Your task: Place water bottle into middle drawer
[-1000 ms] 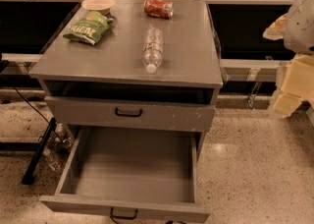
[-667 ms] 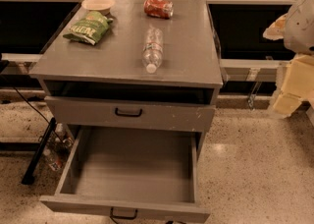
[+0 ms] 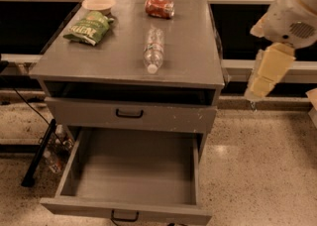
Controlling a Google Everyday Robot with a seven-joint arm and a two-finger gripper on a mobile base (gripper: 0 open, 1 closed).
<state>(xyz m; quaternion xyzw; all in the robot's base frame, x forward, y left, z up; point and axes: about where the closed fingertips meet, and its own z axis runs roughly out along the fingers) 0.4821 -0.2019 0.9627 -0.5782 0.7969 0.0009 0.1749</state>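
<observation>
Camera view: middle drawer (image 3: 129,178) open, bottle not yet picked up.
Nearest, the drawer stands pulled out with nothing in it. Beyond, on the cabinet top (image 3: 198,46), the water bottle (image 3: 154,49) lies on its side, cap toward the camera, just before a red can (image 3: 159,8). The gripper (image 3: 261,84) hangs well to the right, beside the cabinet; whether it is spread or closed I cannot tell. Next, I judge, it must reach across and grasp the bottle.

The gripper (image 3: 260,84) has shifted left, nearer the cabinet (image 3: 198,66)
</observation>
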